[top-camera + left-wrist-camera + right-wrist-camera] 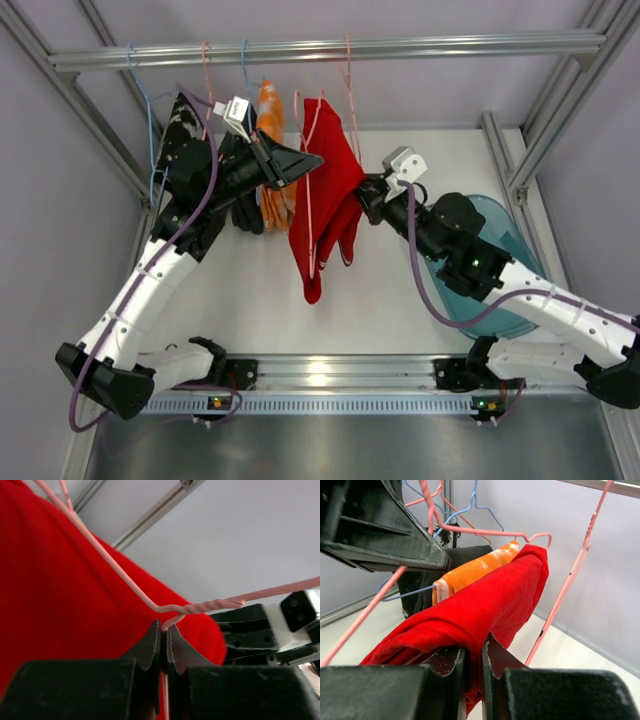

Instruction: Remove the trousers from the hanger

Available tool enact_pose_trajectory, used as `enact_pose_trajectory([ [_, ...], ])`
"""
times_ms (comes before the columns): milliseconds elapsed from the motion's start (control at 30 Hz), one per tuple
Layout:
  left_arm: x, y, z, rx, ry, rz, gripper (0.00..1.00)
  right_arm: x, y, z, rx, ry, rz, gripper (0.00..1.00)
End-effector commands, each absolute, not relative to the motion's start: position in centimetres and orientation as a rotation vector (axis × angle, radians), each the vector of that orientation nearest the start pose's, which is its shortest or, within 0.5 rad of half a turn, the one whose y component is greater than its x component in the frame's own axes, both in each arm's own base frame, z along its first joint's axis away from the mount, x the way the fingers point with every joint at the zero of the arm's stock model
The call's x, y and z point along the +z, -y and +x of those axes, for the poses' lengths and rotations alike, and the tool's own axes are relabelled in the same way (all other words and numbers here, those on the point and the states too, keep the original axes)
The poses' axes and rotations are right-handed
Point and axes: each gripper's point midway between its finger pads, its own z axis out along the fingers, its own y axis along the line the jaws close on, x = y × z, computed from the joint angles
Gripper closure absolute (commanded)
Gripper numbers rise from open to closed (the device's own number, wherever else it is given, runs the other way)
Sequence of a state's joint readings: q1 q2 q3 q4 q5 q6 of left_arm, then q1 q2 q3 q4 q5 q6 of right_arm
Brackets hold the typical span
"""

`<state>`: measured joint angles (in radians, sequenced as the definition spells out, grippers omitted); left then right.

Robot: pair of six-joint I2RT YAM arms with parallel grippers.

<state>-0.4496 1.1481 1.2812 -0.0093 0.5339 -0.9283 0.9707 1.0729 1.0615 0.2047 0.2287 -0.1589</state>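
Red trousers (pixel 325 190) hang draped over a pink hanger (pixel 125 582) hooked on the top rail (pixel 330 48), legs dangling above the table, between the two arms. Left gripper (pixel 163 632) is clamped on the hanger wire just under its twisted neck, with red cloth right behind it. Right gripper (pixel 474 655) is pinched on a fold of red cloth at the trousers' right edge. Orange trousers (pixel 475 570) hang just beside them on the left, with a dark garment (pixel 420 580) beyond.
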Motion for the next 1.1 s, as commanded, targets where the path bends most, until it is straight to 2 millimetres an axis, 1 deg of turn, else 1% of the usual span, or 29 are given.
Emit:
enact_pose_trajectory([
  [0, 43.6, 25.1, 27.3, -1.399, -1.635, 0.137, 1.00, 51.7, -24.9, 22.4, 0.653, -1.028, -0.400, 1.00],
  [33, 42.6, 25.1, 27.4, -1.392, -1.655, 0.133, 1.00, 51.8, -24.7, 22.0, 0.670, -1.023, -0.400, 1.00],
  [133, 40.4, 25.1, 27.8, -1.366, -1.698, 0.123, 1.00, 52.5, -23.9, 20.8, 0.701, -1.008, -0.412, 1.00],
  [167, 39.5, 25.1, 27.9, -1.356, -1.730, 0.113, 1.00, 52.9, -23.4, 20.3, 0.708, -0.994, -0.411, 1.00],
  [233, 38.2, 25.0, 28.1, -1.336, -1.761, 0.107, 1.00, 53.2, -23.2, 19.7, 0.734, -0.987, -0.422, 1.00],
  [267, 37.7, 24.9, 28.3, -1.322, -1.770, 0.096, 1.00, 53.5, -22.6, 19.7, 0.733, -0.982, -0.413, 1.00],
  [367, 36.3, 24.7, 28.8, -1.290, -1.803, 0.080, 1.00, 54.2, -21.9, 19.1, 0.752, -0.957, -0.414, 1.00],
  [500, 34.4, 24.5, 29.3, -1.240, -1.854, 0.065, 1.00, 55.7, -21.4, 18.3, 0.772, -0.923, -0.411, 1.00],
  [567, 33.7, 24.4, 29.3, -1.226, -1.876, 0.062, 1.00, 56.4, -21.1, 18.2, 0.773, -0.913, -0.402, 1.00],
  [600, 33.4, 24.3, 29.4, -1.218, -1.881, 0.058, 1.00, 57.1, -20.7, 17.9, 0.779, -0.898, -0.394, 1.00],
  [667, 32.8, 24.3, 29.5, -1.209, -1.895, 0.056, 1.00, 57.6, -20.6, 17.5, 0.788, -0.887, -0.399, 1.00],
  [833, 30.9, 24.3, 29.2, -1.205, -1.944, 0.059, 1.00, 59.3, -20.0, 15.6, 0.817, -0.812, -0.453, 1.00],
  [900, 30.6, 24.3, 29.1, -1.200, -1.951, 0.068, 1.00, 59.7, -19.5, 14.9, 0.827, -0.800, -0.463, 1.00],
  [967, 30.3, 24.3, 29.1, -1.192, -1.955, 0.072, 1.00, 59.5, -19.1, 14.7, 0.819, -0.811, -0.478, 1.00],
  [1000, 30.2, 24.3, 29.2, -1.187, -1.955, 0.077, 1.00, 59.4, -18.9, 14.5, 0.845, -0.821, -0.469, 1.00],
  [1067, 29.9, 24.1, 29.2, -1.173, -1.958, 0.075, 1.00, 59.3, -18.2, 14.5, 0.826, -0.834, -0.458, 1.00],
])
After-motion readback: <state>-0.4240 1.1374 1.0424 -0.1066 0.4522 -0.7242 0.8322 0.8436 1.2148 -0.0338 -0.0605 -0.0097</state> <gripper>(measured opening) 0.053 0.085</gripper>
